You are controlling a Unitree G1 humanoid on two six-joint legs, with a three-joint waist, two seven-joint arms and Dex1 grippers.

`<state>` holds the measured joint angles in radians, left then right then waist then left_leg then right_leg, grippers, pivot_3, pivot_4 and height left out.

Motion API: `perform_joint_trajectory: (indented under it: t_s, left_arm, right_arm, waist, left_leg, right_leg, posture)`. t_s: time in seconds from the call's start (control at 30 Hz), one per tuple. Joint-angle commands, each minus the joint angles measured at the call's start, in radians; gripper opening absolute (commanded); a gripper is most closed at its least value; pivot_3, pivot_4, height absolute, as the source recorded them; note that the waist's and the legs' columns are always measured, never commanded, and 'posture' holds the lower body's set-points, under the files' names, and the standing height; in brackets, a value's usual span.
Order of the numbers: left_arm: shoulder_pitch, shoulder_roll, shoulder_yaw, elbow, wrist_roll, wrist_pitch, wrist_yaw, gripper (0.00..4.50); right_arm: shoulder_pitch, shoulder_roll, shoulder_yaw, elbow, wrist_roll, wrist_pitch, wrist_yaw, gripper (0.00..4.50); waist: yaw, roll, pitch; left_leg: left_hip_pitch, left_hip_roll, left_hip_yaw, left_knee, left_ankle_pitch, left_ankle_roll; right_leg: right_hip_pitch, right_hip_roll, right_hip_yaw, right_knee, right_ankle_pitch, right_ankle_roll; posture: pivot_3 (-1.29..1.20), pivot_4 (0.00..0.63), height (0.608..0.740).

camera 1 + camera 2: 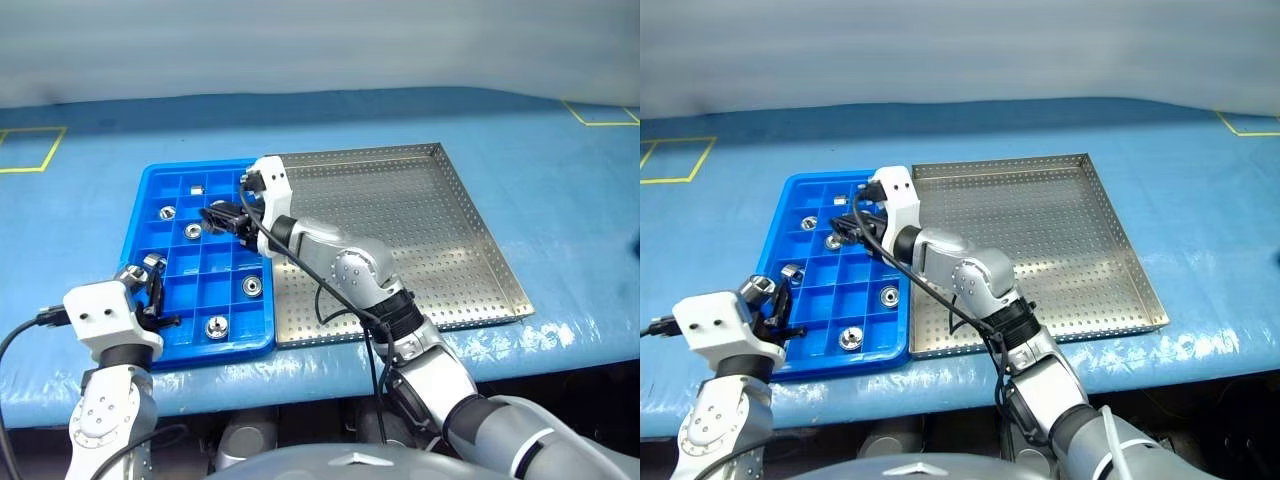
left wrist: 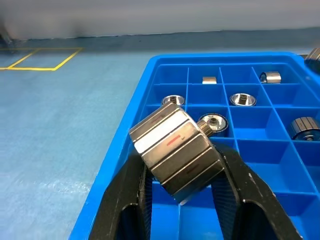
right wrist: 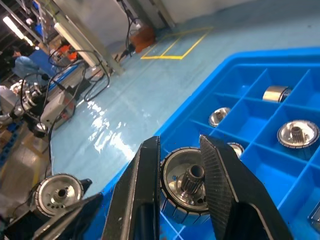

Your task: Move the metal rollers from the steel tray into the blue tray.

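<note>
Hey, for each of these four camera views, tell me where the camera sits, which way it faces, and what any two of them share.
Left and right eye views: on the head, looking forward and down over both arms at the blue tray and steel tray.
Left wrist view: on the left wrist, looking along the left pincer, shut on a metal roller, across the blue tray.
Right wrist view: on the right wrist, looking along the right pincer, shut on a roller over the blue tray.
Shared: the right wrist view also shows the left pincer's roller.
</note>
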<state>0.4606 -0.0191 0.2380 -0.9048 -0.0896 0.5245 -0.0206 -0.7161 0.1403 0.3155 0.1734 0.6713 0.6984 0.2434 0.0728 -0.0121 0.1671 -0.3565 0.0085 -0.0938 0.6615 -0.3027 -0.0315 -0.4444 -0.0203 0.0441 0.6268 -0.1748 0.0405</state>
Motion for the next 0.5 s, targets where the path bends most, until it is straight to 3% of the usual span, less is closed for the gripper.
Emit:
perform_joint_trajectory:
  t_s: [0.03,0.5]
  left_arm:
    - [0.035,-0.001,-0.030,-0.003,0.025,-0.098,0.002,1.35]
    - [0.022,0.003,-0.080,0.108,0.010,-0.177,-0.001,1.35]
  right_arm:
    - [0.012,0.090,0.020,0.019,-0.037,-0.042,0.056,0.82]
    - [-0.016,0.122,0.040,0.265,-0.191,-0.120,0.143,0.82]
  waist:
    - [0.005,0.000,0.000]
    - [0.025,0.000,0.000]
  left_leg:
    - [0.000,0.000,0.000,0.000,0.000,0.000]
    - [0.002,0.000,0.000,0.000,0.000,0.000]
  right_leg:
    - [0.000,0.000,0.000,0.000,-0.001,0.000]
    - [0.001,0.000,0.000,0.001,-0.002,0.001]
  posture:
    - [0.39,0.150,0.740]
    - [0.38,0.150,0.740]
